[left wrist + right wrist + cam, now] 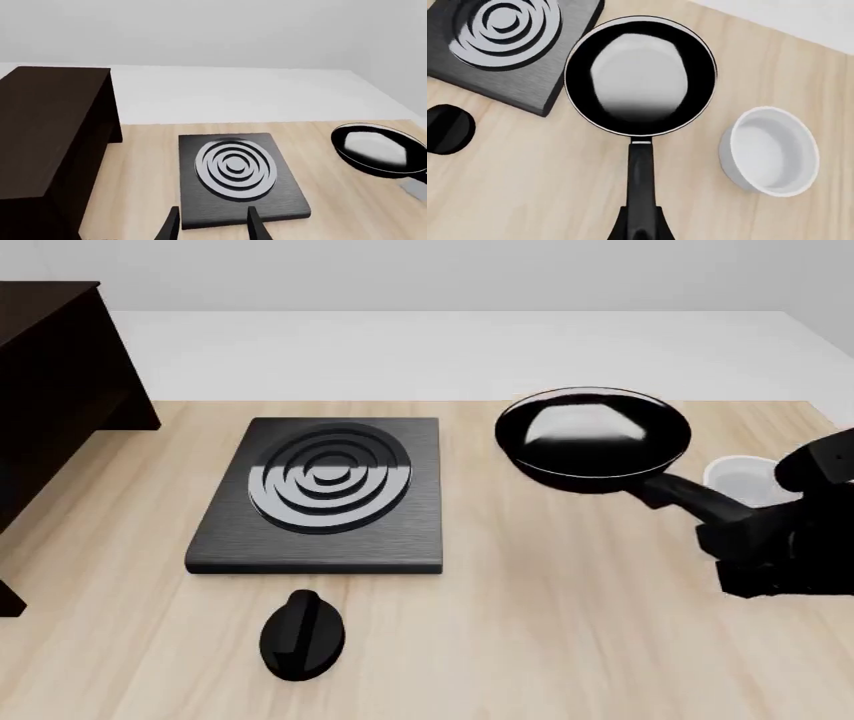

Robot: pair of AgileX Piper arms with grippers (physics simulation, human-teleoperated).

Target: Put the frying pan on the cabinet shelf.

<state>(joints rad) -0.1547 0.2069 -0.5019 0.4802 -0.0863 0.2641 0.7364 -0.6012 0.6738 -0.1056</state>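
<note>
one frying pan (594, 435) handle clamped in right jaws (642, 231), lifted.

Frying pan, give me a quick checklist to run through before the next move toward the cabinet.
1. Right claw shut on the handle of the frying pan: ok; the fingers sit on both sides of the handle near its end.
2. Pan clear of the table: ok, lifted above it.
3. Pan level and empty: ok, only glare inside.
4. Pan clear of the white bowl: ok, a gap shows between them.
5. Path left to the cabinet: not ok at low height, since the stove plate and the knob lie between.
6. Left claw out of the way: ok, open and empty well short of the stove plate.
</note>
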